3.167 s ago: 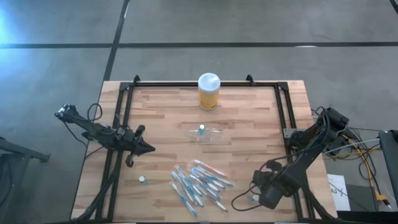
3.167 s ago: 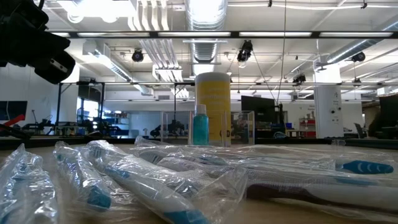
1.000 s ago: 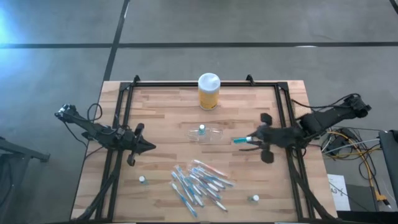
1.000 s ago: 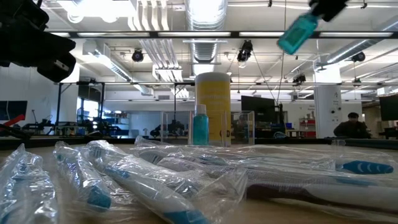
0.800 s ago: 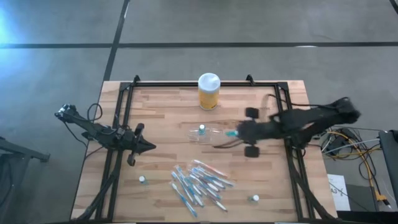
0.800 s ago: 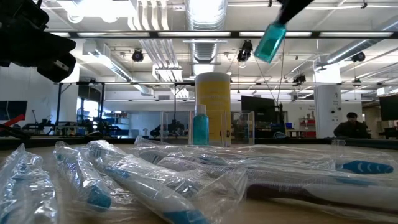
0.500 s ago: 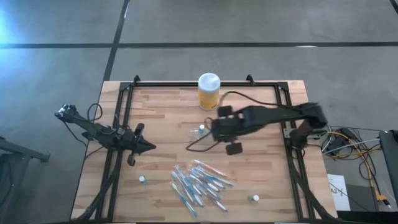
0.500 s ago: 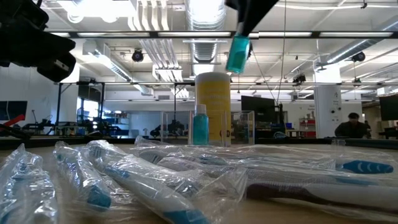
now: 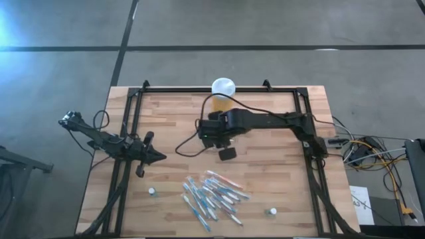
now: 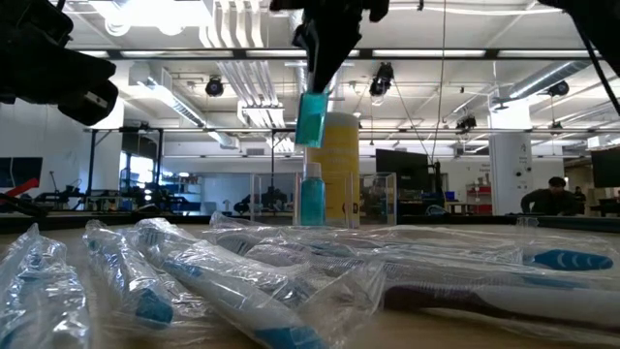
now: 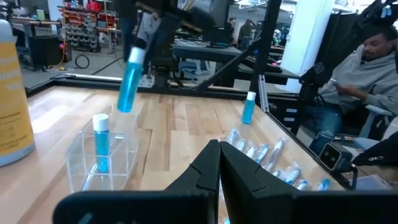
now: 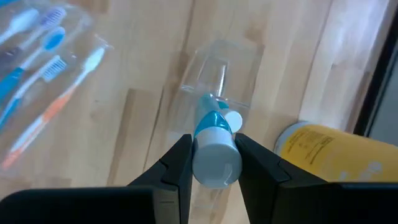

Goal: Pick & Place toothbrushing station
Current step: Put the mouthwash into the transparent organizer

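Two arms share the table, and only the right one is busy. Its gripper [image 12: 211,163] hangs over the middle of the table, fingers clamped on a blue tube [image 10: 311,118] with a white cap, held above the clear station [image 11: 104,158]. The station sits on the wood near the table's centre, just in front of the yellow jar [image 10: 333,167], and is mostly hidden under the arm in the high view. One small blue bottle [image 11: 100,143] already stands upright in one of its slots. From the low view the tube's lower end seems just above that bottle, though whether they touch is hard to say.

The left gripper [image 9: 158,158] waits near the table's left edge, fingers pressed together on nothing. Wrapped toothbrushes [image 9: 211,194] lie in a loose pile toward the front, with another small bottle [image 9: 152,192] to their left and one more [image 9: 271,212] to their right.
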Controlling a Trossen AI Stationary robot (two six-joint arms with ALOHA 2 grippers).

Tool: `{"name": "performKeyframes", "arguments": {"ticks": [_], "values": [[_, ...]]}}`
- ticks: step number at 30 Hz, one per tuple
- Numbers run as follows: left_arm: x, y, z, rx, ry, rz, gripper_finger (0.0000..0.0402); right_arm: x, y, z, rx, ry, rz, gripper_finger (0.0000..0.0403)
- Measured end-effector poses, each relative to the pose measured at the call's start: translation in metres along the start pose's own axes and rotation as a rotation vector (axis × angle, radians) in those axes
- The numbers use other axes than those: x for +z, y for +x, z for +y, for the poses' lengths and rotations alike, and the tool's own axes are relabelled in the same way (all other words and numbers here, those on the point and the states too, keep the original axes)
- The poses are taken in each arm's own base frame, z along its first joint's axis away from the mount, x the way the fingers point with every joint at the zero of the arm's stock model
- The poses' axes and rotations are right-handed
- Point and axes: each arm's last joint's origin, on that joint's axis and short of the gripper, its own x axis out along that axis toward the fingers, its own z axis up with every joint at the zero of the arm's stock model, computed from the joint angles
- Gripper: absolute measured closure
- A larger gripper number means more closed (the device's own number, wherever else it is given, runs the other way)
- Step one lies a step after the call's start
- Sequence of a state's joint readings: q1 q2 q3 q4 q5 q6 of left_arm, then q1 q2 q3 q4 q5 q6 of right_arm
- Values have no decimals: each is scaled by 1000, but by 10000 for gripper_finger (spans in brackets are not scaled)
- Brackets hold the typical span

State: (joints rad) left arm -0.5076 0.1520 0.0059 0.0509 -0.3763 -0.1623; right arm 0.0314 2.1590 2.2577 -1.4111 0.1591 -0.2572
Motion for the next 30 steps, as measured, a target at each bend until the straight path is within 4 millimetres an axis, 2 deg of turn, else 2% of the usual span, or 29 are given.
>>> {"name": "performKeyframes", "arguments": {"ticks": [12, 30], "values": [[0, 0, -1, -22, -1, 4, 390, -1, 32, -10, 48, 2, 64, 312], [0, 0, -1, -24, -3, 4, 390, -3, 42, -20, 29, 53, 53, 312]]}}
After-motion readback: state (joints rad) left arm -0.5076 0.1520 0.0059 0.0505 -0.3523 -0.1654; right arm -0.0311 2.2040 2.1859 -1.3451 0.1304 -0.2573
